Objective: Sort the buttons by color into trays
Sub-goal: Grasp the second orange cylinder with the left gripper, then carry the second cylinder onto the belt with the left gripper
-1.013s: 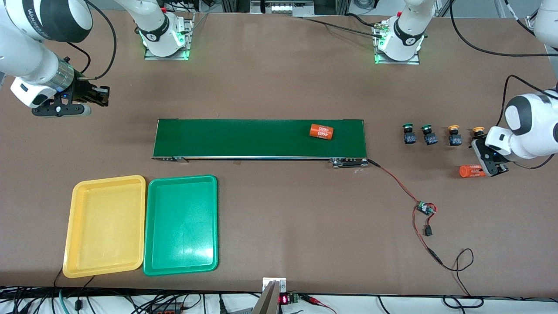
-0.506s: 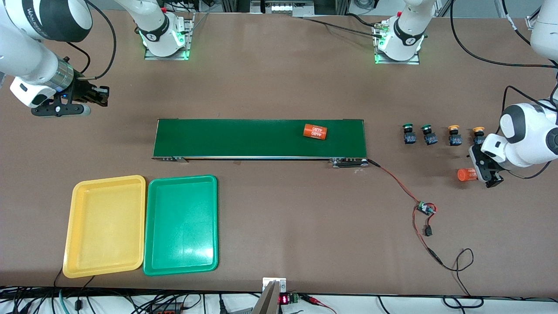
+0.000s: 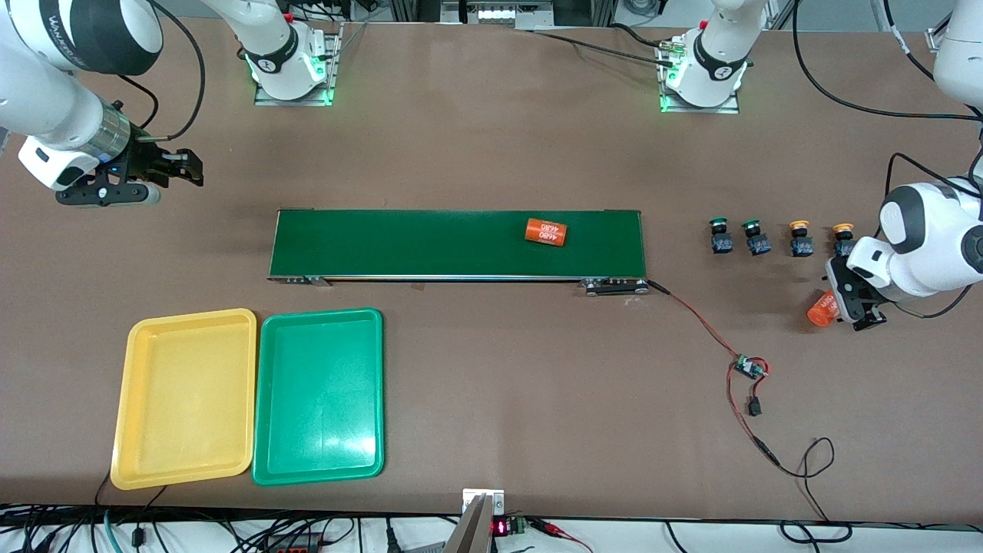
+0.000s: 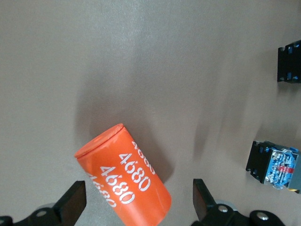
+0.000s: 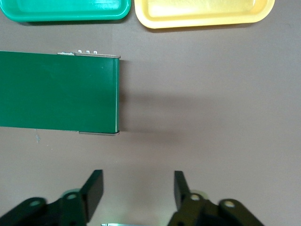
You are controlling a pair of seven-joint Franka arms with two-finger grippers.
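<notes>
buttons (image 3: 777, 237): I see four lying on their sides in a row along the table's (image 3: 491, 384) length.
left gripper (image 4: 136, 207): jaws wide, straddling a tilted orange cylinder (image 4: 123, 179), seemingly not gripping.
right gripper (image 5: 136, 190): parted, empty.

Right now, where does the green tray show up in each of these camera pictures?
Front view: the green tray lies low in the picture, close to the front camera, beside the yellow tray.
Left wrist view: not in it.
Right wrist view: part of its rim and inside shows at the picture's edge.
Shared landmark: the conveyor belt, in the front and right wrist views.

White "4680" is printed on the orange cylinder (image 4: 123, 177).
</notes>
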